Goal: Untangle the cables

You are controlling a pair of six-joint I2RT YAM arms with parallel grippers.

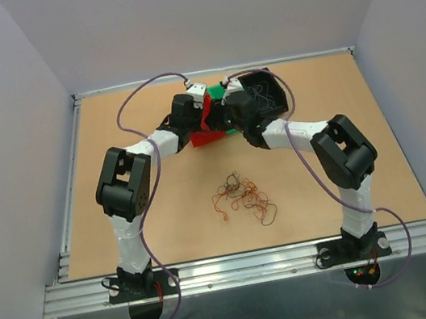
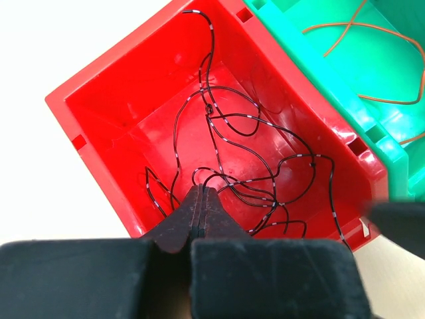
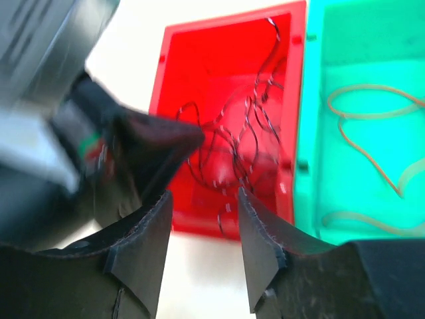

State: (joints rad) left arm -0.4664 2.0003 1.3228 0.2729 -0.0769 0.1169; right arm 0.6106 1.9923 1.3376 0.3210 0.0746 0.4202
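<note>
My left end effector (image 2: pixel 201 194) is pressed fully closed, its tips down in the red bin (image 2: pixel 99 113) among loops of black wire (image 2: pixel 226 123). I cannot tell whether a strand is caught between them. My right end effector (image 3: pixel 202 199) hangs over the edge of the same bin, jaws parted to a middling gap with nothing between them.

The black wire, banded with pale marks, sprawls across the red bin's floor and climbs one wall. A green bin (image 2: pixel 319 86) stands touching the red one and holds curls of orange wire (image 2: pixel 372 30). In the overhead view a black bin (image 1: pixel 271 88) sits just beyond them to the right, thin wires coiled inside it, their colour impossible to make out.

Well apart from the bins and nearer my bases, the cables (image 1: pixel 242 195) lie in a small tangle of red-orange, brown and dark strands on the tan desk (image 1: pixel 377 165). An aluminium rail (image 1: pixel 255 265) edges the desk's near side, and pale walls (image 1: pixel 197 15) close it in on three sides.
</note>
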